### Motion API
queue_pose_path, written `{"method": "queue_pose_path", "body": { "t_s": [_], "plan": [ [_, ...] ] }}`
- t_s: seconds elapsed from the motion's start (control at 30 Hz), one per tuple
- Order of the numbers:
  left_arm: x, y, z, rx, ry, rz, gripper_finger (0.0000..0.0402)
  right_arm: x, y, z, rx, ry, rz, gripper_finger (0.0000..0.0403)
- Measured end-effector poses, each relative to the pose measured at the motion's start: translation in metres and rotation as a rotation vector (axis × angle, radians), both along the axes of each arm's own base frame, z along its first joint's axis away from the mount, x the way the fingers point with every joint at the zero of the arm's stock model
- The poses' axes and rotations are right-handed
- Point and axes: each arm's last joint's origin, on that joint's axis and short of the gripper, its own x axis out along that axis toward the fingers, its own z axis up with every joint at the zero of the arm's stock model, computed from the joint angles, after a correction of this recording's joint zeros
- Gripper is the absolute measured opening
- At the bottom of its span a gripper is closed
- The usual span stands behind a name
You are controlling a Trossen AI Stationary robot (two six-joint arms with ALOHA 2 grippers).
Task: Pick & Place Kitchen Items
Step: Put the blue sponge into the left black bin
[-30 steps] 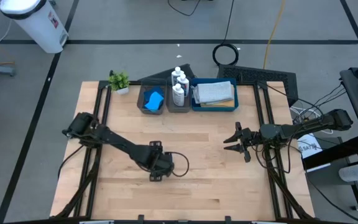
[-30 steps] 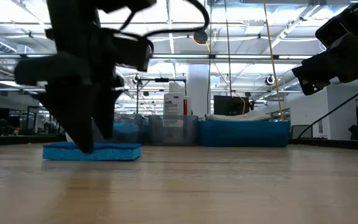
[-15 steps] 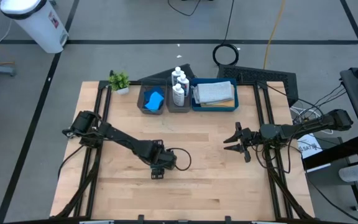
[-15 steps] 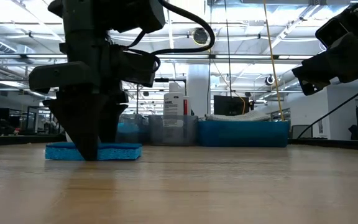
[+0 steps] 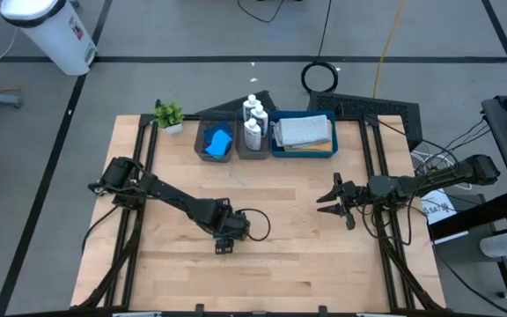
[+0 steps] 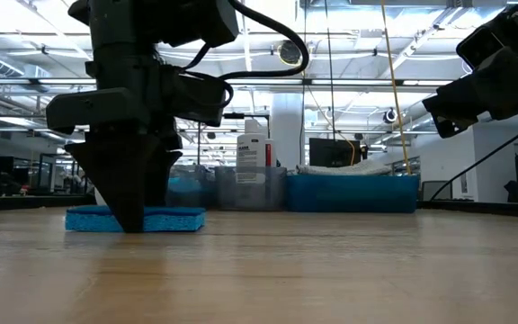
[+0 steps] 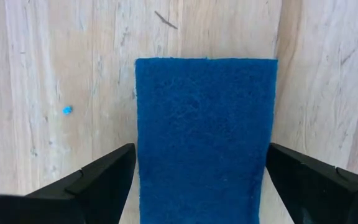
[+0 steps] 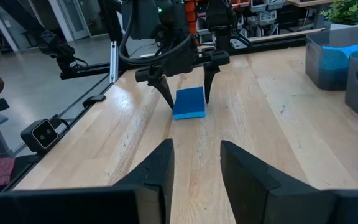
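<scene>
Left wrist view shows us the dark-blue sponge point(image 7: 206, 140) lying flat on the wooden table point(image 7: 36, 74), between the wide-spread fingers point(image 7: 104, 180) of the left gripper point(image 7: 197, 177), not clamped. From above we see this gripper point(image 5: 224, 238) near the table's middle. Our right gripper point(image 5: 328, 201) hangs apart with narrow, empty jaws.

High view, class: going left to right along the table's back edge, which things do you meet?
Potted plant → grey tray with a blue sponge → tray of white bottles → blue tray holding a folded grey cloth.
</scene>
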Motion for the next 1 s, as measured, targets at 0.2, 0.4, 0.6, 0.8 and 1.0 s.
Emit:
{"method": "queue_pose_path", "body": {
  "t_s": [0.2,0.4,0.6,0.8,1.0],
  "plan": [
    [0.0001,-0.0003,-0.0002,0.003,-0.001,-0.015,0.0345,0.0000,0.0000,0.0000,0.000,0.000,0.000,0.0100],
    [0.0007,-0.0006,0.0000,0.000,-0.006,-0.025,0.0282,0.0000,0.0000,0.0000,0.000,0.000,0.000,0.0100],
    [0.0012,-0.0013,0.0001,-0.007,-0.011,-0.023,0.0232,0.0000,0.0000,0.0000,0.000,0.000,0.000,0.0100],
    [0.0012,-0.0030,0.0000,-0.031,-0.010,-0.030,0.0222,0.0000,0.0000,0.0000,0.000,0.000,0.000,0.0100],
    [0.0016,-0.0030,0.0000,-0.022,-0.018,-0.038,0.0218,0.0000,0.0000,0.0000,0.000,0.000,0.000,0.0100]
  ]
}}
